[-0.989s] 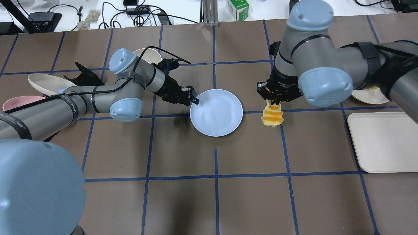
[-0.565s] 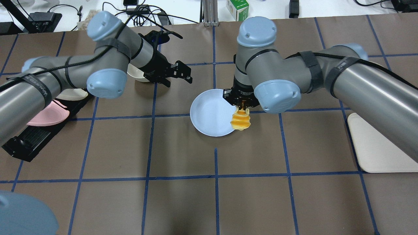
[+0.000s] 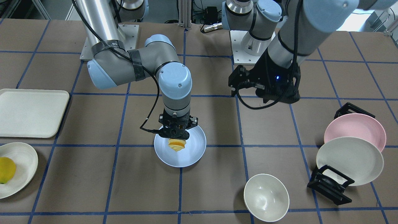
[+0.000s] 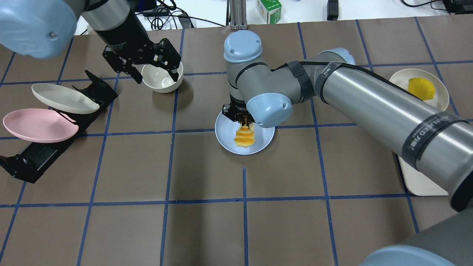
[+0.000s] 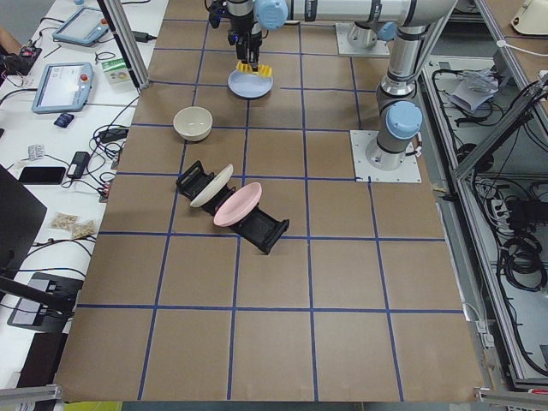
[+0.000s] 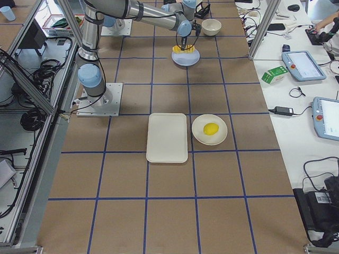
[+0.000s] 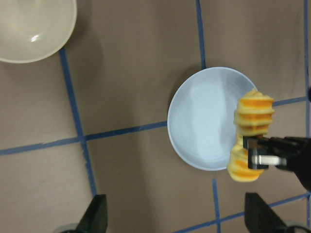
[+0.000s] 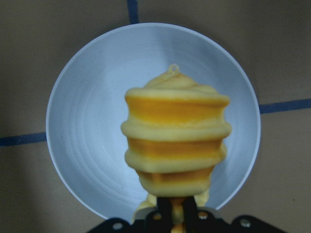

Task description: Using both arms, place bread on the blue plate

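My right gripper (image 4: 242,120) is shut on one end of the bread (image 4: 244,137), a ridged yellow-orange loaf that hangs from it over the blue plate (image 4: 224,130). The front view shows the right gripper (image 3: 174,134), the bread (image 3: 177,145) and the plate (image 3: 196,146). In the right wrist view the bread (image 8: 175,141) covers the plate's (image 8: 82,121) middle. I cannot tell if it touches the plate. My left gripper (image 4: 157,77) is open and empty, raised over a cream bowl at the back left. Its wrist view shows the plate (image 7: 204,119) and bread (image 7: 252,131).
The cream bowl (image 4: 163,84) sits under the left gripper. A black rack holds a cream plate (image 4: 55,98) and a pink plate (image 4: 38,125) at the left. A white tray (image 4: 417,177) and a cream plate (image 4: 401,79) with a lemon (image 4: 421,88) lie at the right.
My right arm carried the bread left, from the air beside the plate to over it. My left gripper left the plate's rim and moved back and left, over the bowl.
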Controlling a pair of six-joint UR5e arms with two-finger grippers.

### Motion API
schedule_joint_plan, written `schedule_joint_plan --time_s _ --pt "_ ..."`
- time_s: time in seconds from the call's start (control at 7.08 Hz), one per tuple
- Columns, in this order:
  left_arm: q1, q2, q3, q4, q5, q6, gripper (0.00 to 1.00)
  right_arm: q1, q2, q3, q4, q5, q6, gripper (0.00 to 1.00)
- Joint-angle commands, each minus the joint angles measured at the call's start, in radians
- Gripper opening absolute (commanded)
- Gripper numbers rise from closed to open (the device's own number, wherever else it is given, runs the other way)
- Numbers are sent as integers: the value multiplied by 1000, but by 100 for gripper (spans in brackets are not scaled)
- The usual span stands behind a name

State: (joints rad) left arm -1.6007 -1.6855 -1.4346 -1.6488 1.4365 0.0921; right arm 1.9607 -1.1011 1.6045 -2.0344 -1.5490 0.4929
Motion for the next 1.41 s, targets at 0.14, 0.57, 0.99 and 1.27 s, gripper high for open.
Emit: schedule_joint_plan --time_s 0.14,0.57,0.99,1.27 --pt "-1 73 -7 -46 27 -3 100 7 47 0 -24 -3 -4 13" --pt "5 82 -27 -55 36 -56 100 7 63 8 -35 -3 -7 99" --pt "-10 82 -55 67 179 -261 100 4 53 -1 -49 -6 -10 100" --pt "-10 75 -58 93 180 -261 92 -52 -18 -5 -29 -6 -30 100"
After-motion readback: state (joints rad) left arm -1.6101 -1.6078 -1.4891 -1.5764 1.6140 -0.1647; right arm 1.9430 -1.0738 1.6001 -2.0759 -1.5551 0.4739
